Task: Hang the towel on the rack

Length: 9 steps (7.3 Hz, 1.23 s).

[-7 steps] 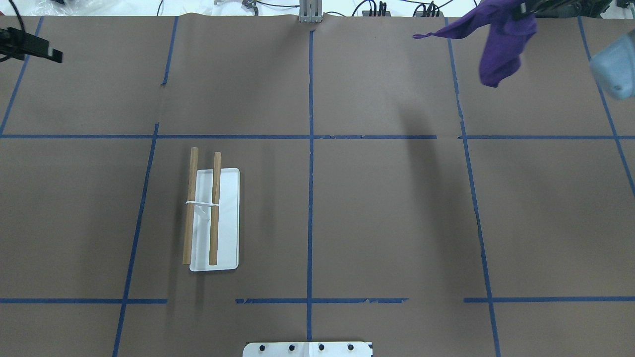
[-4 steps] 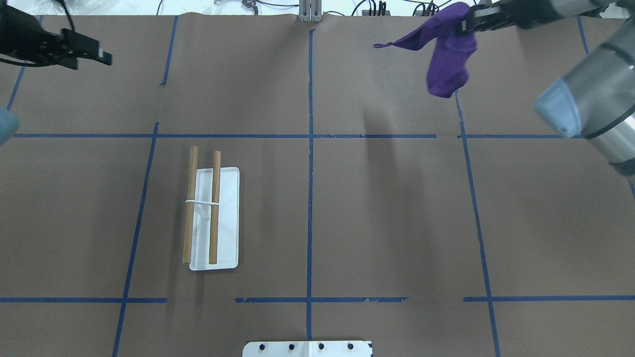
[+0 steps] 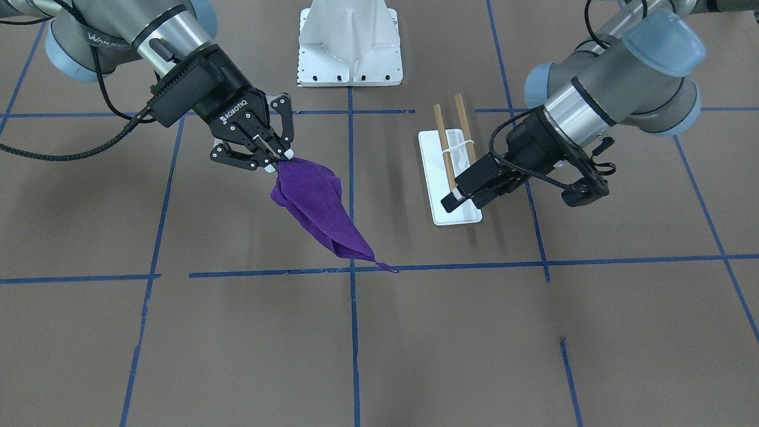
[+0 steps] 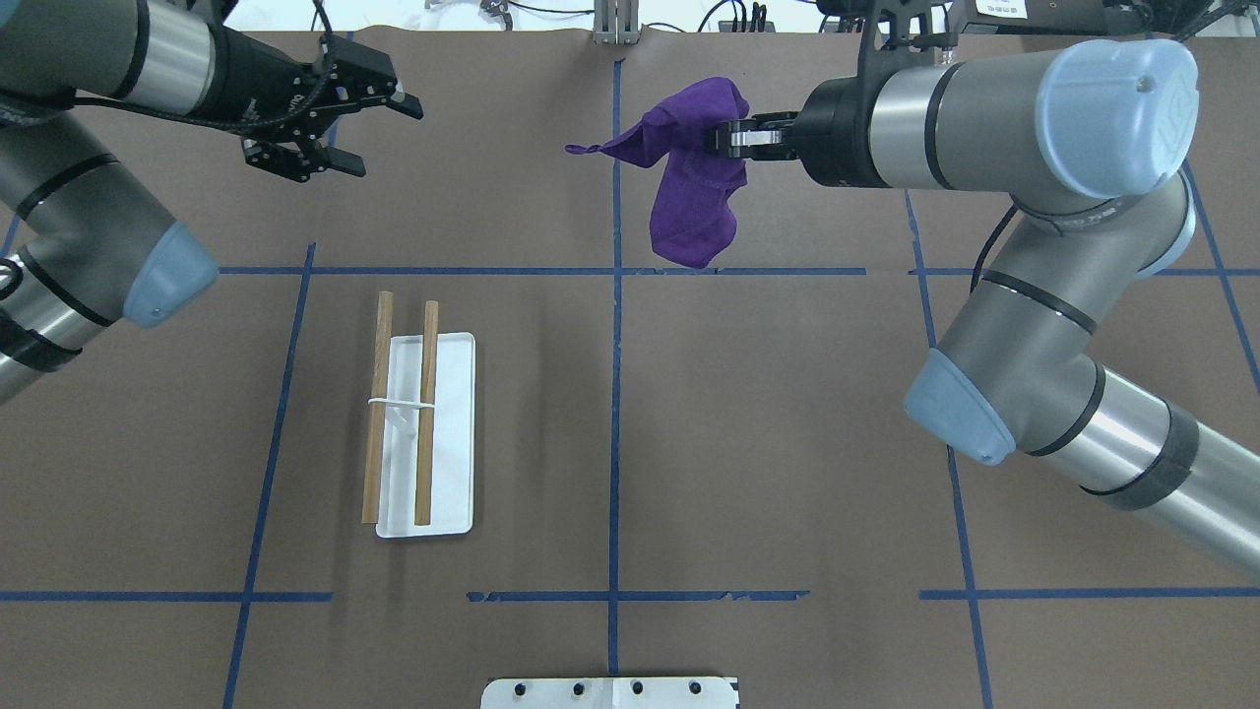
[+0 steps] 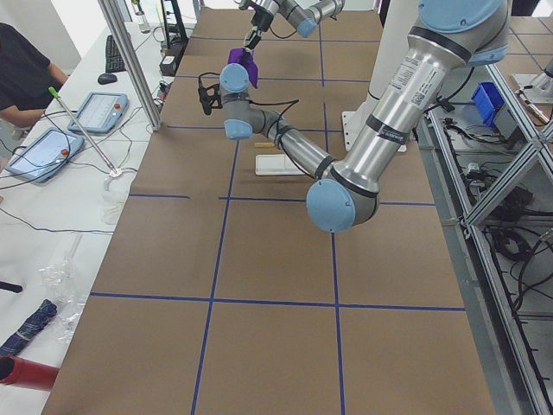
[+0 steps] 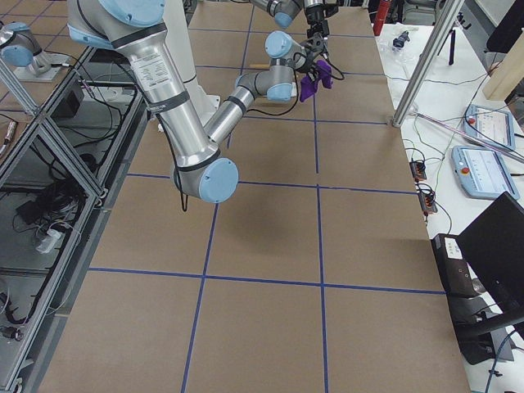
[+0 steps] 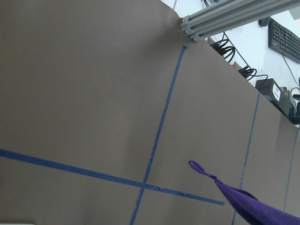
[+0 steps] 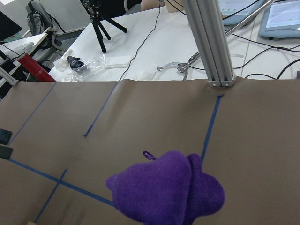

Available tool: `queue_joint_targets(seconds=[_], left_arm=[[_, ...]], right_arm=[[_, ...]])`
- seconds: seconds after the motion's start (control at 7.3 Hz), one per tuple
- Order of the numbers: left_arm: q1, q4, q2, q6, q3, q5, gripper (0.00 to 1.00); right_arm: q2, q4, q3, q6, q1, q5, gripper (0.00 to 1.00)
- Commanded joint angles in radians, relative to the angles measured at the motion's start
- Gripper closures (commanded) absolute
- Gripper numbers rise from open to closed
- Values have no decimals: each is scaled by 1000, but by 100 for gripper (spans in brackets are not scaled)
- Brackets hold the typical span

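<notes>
My right gripper (image 4: 730, 138) is shut on the deep-purple towel (image 4: 694, 192) and holds it in the air over the far middle of the table. The towel hangs bunched, its loop tag (image 4: 581, 150) pointing toward the left arm. It also shows in the front view (image 3: 314, 207), with the right gripper (image 3: 270, 157) above it. The rack (image 4: 453, 433), a white tray with two wooden dowels (image 4: 426, 409), stands left of centre. My left gripper (image 4: 379, 133) is open and empty, beyond the rack and left of the towel. In the left wrist view the loop tag (image 7: 199, 167) is ahead.
The big white bolted pedestal (image 3: 350, 41) stands at the robot's side of the table. Blue tape lines (image 4: 615, 394) grid the brown table. An aluminium post (image 4: 615, 20) rises at the far edge, with cables behind it.
The right arm has swung left, carrying the towel from the far right corner to near the centre line. The left gripper has moved right, toward the towel.
</notes>
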Motion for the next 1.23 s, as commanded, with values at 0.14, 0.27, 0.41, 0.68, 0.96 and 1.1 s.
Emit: queue_joint_targets(seconds=[0.14, 0.27, 0.41, 0.68, 0.96, 1.1], left_arm=[[103, -2, -86, -280, 13, 134, 0], [110, -1, -111, -323, 28, 142, 0], [112, -2, -154, -391, 68, 185, 0], [132, -2, -178, -407, 82, 225, 0], [141, -2, -185, -407, 83, 227, 10], [141, -2, -179, -404, 83, 225, 18]], right_arm=[[7, 0, 44, -5, -5, -11, 100], [5, 8, 46, -9, -7, -9, 100], [5, 31, 47, -9, -8, -9, 100], [5, 39, 55, -9, -22, -12, 100], [4, 40, 64, -9, -27, -12, 100], [-7, 40, 79, -12, -27, -9, 100]])
